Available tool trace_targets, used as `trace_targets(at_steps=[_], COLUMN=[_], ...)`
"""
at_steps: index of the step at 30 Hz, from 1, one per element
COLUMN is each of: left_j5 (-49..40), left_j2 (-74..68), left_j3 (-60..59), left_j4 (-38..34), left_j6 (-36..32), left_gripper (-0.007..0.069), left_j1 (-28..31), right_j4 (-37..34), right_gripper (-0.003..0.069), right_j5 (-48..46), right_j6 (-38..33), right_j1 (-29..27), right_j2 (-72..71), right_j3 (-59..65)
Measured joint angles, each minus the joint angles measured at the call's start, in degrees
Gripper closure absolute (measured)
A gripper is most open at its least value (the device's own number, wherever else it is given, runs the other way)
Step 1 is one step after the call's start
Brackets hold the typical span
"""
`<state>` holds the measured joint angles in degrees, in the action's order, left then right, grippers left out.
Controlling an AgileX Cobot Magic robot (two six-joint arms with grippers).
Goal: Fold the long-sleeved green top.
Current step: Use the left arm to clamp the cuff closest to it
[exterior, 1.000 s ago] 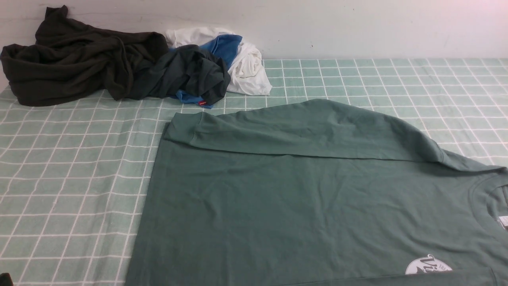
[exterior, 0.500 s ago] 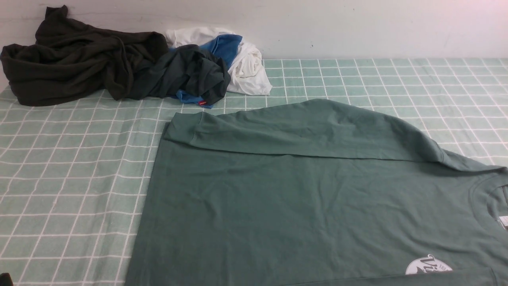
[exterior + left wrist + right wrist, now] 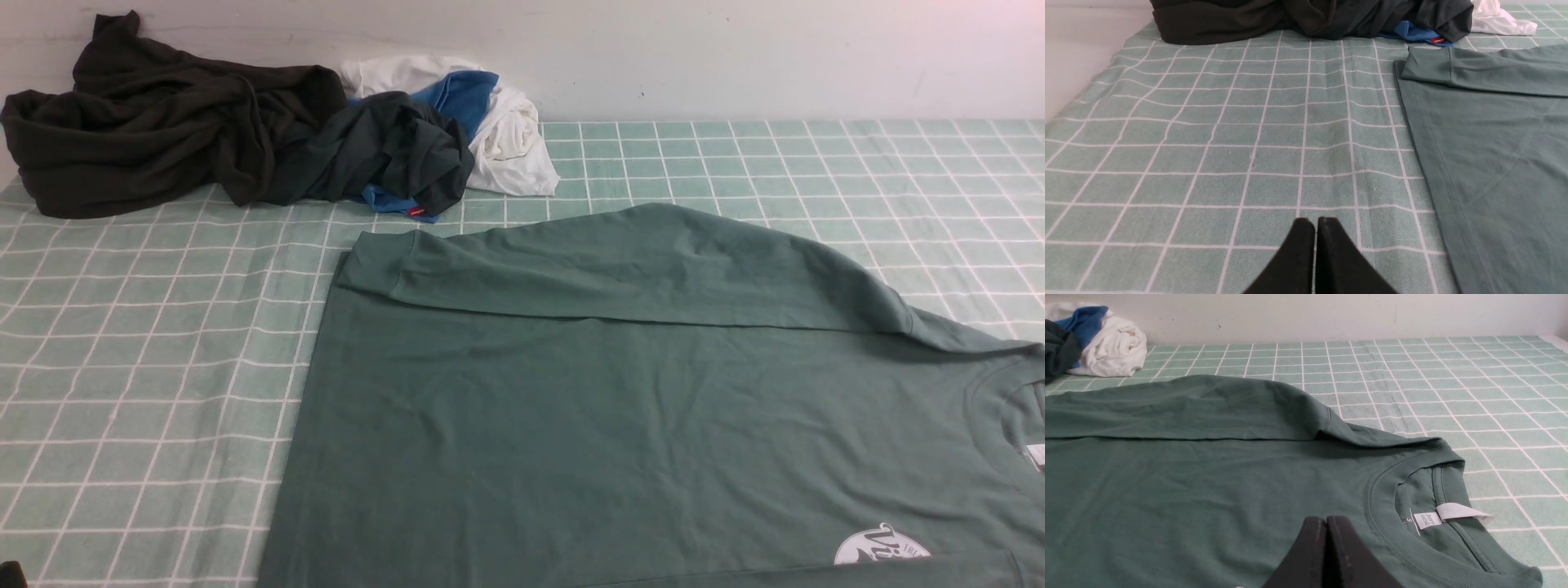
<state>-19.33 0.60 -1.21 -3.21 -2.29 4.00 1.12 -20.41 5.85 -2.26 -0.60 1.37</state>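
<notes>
The green long-sleeved top (image 3: 620,408) lies flat on the checked green cloth, neck to the right, hem to the left. One sleeve (image 3: 637,265) is folded across its far edge, cuff at the left. A white round logo (image 3: 882,545) shows at the near right. In the right wrist view my right gripper (image 3: 1326,518) is shut and empty above the top's chest (image 3: 1188,490), close to the collar and white neck label (image 3: 1427,519). In the left wrist view my left gripper (image 3: 1315,220) is shut and empty over bare cloth, left of the top's hem (image 3: 1433,171). Only the tip of my left gripper shows in the front view, at the bottom-left corner.
A blackish-brown garment (image 3: 155,122) and a very dark green-black one (image 3: 392,151) are heaped at the far left against the wall. White and blue clothes (image 3: 498,114) lie beside them. The checked cloth (image 3: 147,359) stretches left of the top and at the far right (image 3: 857,171).
</notes>
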Motion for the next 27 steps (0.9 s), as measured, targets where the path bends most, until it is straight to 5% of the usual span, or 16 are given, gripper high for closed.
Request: trace_targets(at_steps=[18, 21, 25, 27], left_j5=[1.19, 1.4, 1.35, 1.35], left_j2=[0.0, 0.0, 0.0, 0.0], left_j3=[-0.12, -0.3, -0.47, -0.47], left_j4=[-2.26, -13.11, -30.82, -33.92], left_j6=[2.29, 10.8, 22.08, 23.64], left_gripper=[0.0627, 0.0627, 0.0627, 0.0627], left_j1=[0.0, 0.0, 0.0, 0.0], right_j4=[0.0, -2.51, -15.98, -21.45], right_gripper=[0.0673, 0.0673, 0.0673, 0.0673], right_j5=[0.0, 0.06, 0.99, 1.11], right_j6=[1.46, 1.97, 6.35, 8.82], right_j1=[0.0, 0.0, 0.0, 0.0], right_j2=[0.0, 0.0, 0.0, 0.0], right_j3=[0.0, 0.0, 0.06, 0.06])
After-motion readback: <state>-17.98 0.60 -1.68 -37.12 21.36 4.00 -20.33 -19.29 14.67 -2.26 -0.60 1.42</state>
